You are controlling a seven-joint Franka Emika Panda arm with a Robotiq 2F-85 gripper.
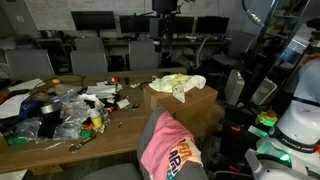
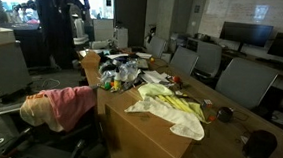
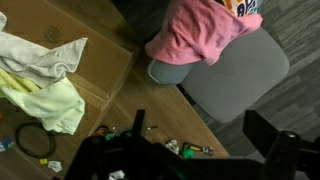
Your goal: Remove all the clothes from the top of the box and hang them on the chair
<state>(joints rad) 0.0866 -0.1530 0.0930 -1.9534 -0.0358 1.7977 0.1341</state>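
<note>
The claw (image 3: 200,138) fills the bottom edge of the wrist view, its two dark fingers spread wide with nothing between them, so it is open and carries no cloth. Under it runs the wooden surface (image 3: 150,112), strewn with small clutter (image 1: 60,105). Just beside that sits the brown box (image 3: 100,55); whether it stands on the surface or against its end I cannot tell. On the box top a white cloth (image 3: 40,55) touches a pale yellow cloth (image 3: 55,105). Both lie crumpled and flat, loose heaps that look ready to be pinched from above. They sit toward the left edge of the wrist view, lower than the claw and well apart from it, so the next reach probably calls for a sideways swing and then a descent. Past the surface's edge stands the grey chair (image 3: 235,85) with a pink garment (image 3: 200,35) draped over its padded rim. The garment is folded across the rim so that its own weight holds it there, as the task asks. Farthest back, in an exterior view, a row of darker office chairs (image 1: 95,50) lines another desk.
</note>
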